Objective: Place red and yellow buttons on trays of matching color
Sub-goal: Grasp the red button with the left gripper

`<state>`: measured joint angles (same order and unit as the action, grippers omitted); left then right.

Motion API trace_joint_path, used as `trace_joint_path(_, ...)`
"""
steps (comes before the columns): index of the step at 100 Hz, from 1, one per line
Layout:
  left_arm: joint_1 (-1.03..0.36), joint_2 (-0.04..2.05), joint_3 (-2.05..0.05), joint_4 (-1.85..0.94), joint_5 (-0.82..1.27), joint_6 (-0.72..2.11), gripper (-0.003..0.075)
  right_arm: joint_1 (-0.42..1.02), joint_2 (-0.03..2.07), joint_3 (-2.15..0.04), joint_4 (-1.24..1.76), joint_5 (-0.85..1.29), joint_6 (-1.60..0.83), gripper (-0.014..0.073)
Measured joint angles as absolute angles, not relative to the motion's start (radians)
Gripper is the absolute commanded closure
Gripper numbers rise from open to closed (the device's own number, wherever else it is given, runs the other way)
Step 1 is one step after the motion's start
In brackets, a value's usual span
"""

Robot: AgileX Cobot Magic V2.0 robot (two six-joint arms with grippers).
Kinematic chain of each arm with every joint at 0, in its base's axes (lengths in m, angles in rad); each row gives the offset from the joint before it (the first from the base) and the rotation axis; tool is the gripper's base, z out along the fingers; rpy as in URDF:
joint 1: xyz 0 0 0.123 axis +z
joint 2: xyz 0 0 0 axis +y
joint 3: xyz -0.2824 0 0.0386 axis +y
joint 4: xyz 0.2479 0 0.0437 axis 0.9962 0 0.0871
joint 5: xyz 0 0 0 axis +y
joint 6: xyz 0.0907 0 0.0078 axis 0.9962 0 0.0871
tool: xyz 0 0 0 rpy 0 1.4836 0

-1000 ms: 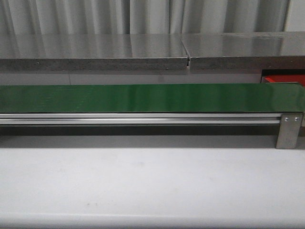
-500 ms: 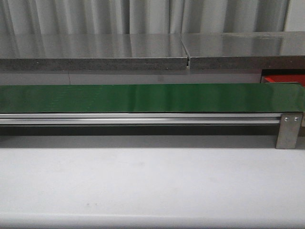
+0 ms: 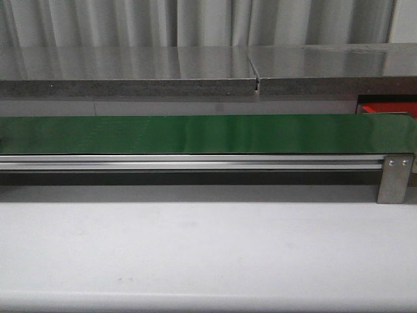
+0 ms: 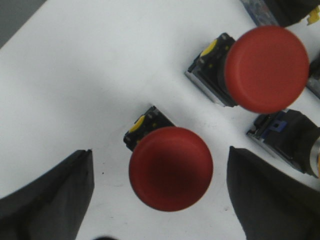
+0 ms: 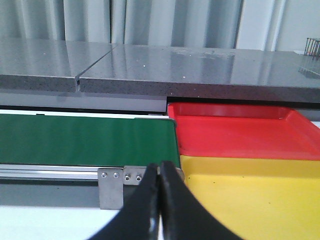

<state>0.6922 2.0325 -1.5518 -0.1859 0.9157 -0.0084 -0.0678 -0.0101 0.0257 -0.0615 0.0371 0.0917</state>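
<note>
Red button [image 4: 171, 189]: round red cap on a dark body with a yellow part showing at its far end; lies on the white tabletop [image 4: 100, 75], between the two dark fingers [image 4: 47, 197] of the left hand [image 4: 160, 200]. Fingers stand wide apart, one to each side of the cap, neither touching it.

Second red button [image 4: 266, 68]: same build, lying on the tabletop near the first, outside the fingers.

Third item [image 4: 285, 142]: dark body with a blue part, just beside the second button; cap colour cannot be told.

Red tray [image 5: 240, 131]: low, flat, empty as seen from the right wrist; sits at the end of the green belt [image 5: 85, 142], under the edge of the grey counter [image 5: 150, 65]. In the front view only a red corner [image 3: 389, 108] shows at far right, behind the belt end.

Yellow tray [image 5: 250, 195]: touching the red tray on its near side; nothing seen on its visible part.

Right hand [image 5: 160, 200]: fingers pressed together, nothing between them, pointing toward the metal bracket [image 5: 112, 187] at the belt end.

Belt, front view [image 3: 195, 134]: long, green, bare, on an aluminium rail [image 3: 189, 162].
</note>
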Motion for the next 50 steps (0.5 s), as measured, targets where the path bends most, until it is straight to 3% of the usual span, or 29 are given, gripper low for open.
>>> trace_joint_path(10, 0.692, 2.034, -1.552, -0.186, 0.904, -0.008, 0.0244, -0.068, -0.01, 0.026, -0.062, 0.037, 0.092, 0.0711)
trace_joint_path(37, 0.692, 2.034, -1.552, -0.187, 0.896, -0.008, 0.0512, -0.068, -0.01, 0.026, -0.062, 0.037, 0.092, 0.0711)
trace_joint_path(50, 0.692, 2.034, -1.552, -0.187, 0.892, -0.008, 0.0549, -0.068, -0.01, 0.026, -0.062, 0.037, 0.092, 0.0711)
